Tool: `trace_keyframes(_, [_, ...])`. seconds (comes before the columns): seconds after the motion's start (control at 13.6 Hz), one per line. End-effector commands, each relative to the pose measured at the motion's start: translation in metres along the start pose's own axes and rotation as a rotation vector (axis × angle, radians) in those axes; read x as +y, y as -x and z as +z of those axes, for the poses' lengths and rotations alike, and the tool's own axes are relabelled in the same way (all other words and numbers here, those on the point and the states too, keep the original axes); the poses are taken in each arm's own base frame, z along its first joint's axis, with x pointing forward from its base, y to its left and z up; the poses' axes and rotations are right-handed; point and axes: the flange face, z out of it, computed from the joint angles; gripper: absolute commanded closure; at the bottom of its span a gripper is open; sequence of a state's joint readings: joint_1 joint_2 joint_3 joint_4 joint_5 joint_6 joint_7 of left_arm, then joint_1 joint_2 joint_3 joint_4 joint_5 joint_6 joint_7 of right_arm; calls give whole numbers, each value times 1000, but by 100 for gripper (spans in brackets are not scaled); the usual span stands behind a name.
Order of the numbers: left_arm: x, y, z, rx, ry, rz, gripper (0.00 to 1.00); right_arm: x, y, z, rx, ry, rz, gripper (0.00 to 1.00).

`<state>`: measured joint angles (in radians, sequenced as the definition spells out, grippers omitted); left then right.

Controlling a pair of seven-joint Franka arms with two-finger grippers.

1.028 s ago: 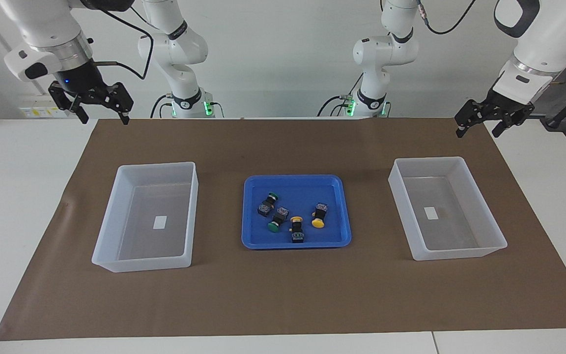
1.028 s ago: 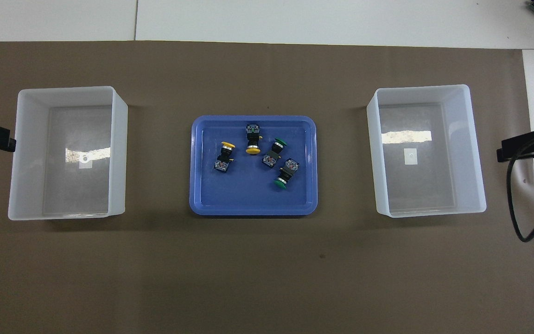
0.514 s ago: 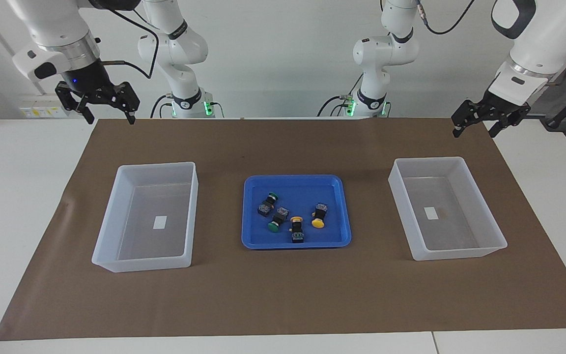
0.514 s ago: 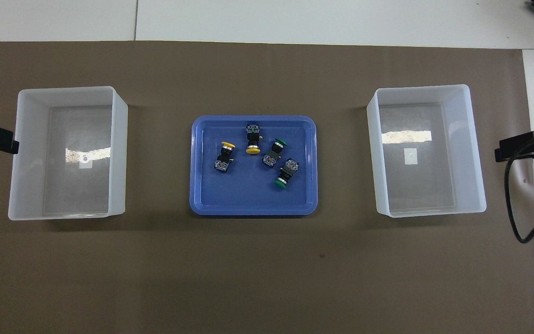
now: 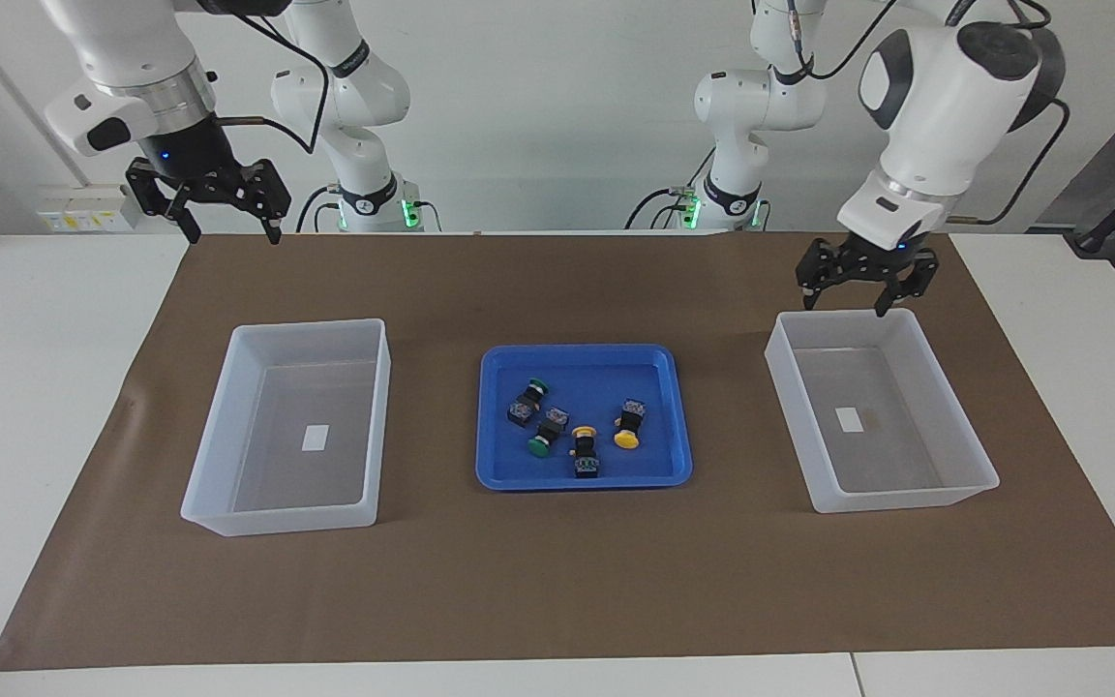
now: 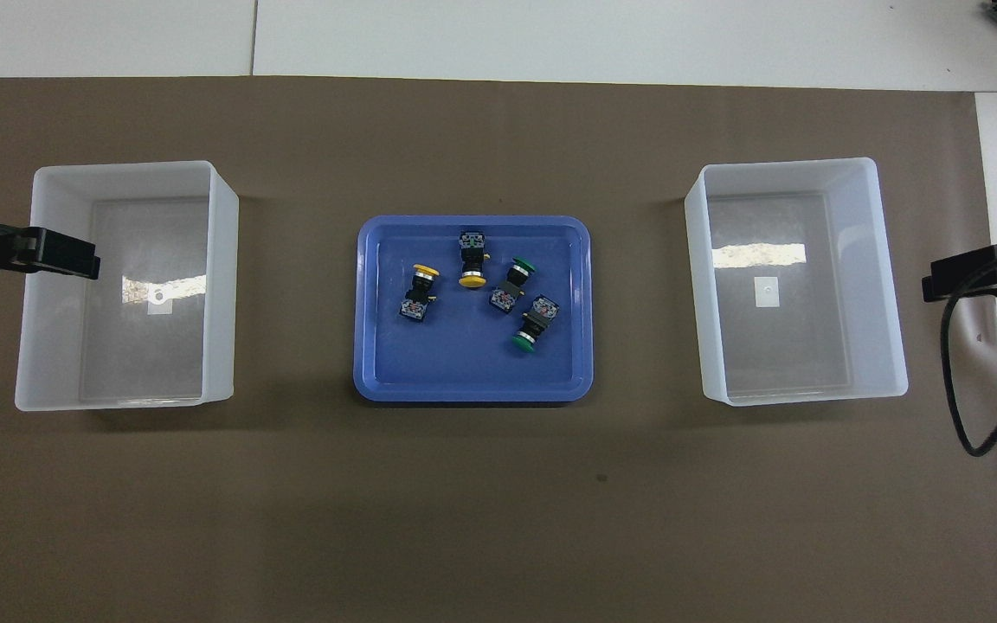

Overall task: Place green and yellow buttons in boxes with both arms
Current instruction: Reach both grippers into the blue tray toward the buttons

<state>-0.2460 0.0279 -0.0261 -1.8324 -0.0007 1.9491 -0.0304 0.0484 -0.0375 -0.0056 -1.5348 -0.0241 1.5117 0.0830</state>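
4 buttons [image 5: 572, 426] lie in blue tray [image 5: 659, 363], both claws raised.

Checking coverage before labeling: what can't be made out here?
- Right gripper: overhead view's edge cuts it off.
- Left gripper: overhead view shows only its tip over a box; its height reads only from the facing view.
- Box labels: print too small, both views.

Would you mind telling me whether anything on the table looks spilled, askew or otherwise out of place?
Nothing stands out. All four buttons lie on their sides inside the blue tray, none spilled onto the mat. Both boxes sit upright, holding only a small label each.
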Motion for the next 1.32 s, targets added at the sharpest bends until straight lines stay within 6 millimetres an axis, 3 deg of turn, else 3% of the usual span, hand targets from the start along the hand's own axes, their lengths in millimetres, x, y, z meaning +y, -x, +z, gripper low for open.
trace_keyframes(0.0, [51, -16, 49, 49, 17, -13, 0, 1, 5, 1, 17, -6, 18, 0])
trace_keyframes(0.22, [108, -21, 97, 60, 30, 13, 0, -3, 6, 6, -1, -4, 91, 0])
trace_keyframes(0.29, [124, -20, 109, 53, 32, 27, 0, -12, 6, 7, 0, -7, 111, 0])
trace_keyframes(0.44, [140, -16, 128, 39, 33, 48, 0, -27, -3, 21, 12, -20, 156, 0])
trace_keyframes(0.59, [168, -16, 162, 29, 36, 38, 0, -52, -12, 50, 66, -37, 164, 0])
trace_keyframes(0.66, [171, -18, 176, 38, 38, 33, 0, -65, -17, 71, 77, -41, 155, 0])
trace_keyframes(0.95, [175, -12, 199, 12, 32, 41, 0, -133, -51, 148, 75, -51, 187, 0])
trace_keyframes(1.03, [174, -11, 200, 12, 32, 39, 4, -147, -57, 167, 80, -57, 213, 0])
trace_keyframes(1.1, [173, -11, 200, 11, 31, 33, 25, -167, -61, 186, 88, -65, 228, 0])
trace_keyframes(1.17, [173, -8, 203, 1, 30, 14, 59, -187, -62, 202, 91, -72, 248, 0])
trace_keyframes(1.25, [171, -6, 206, -5, 26, -3, 82, -202, -62, 215, 100, -84, 277, 0])
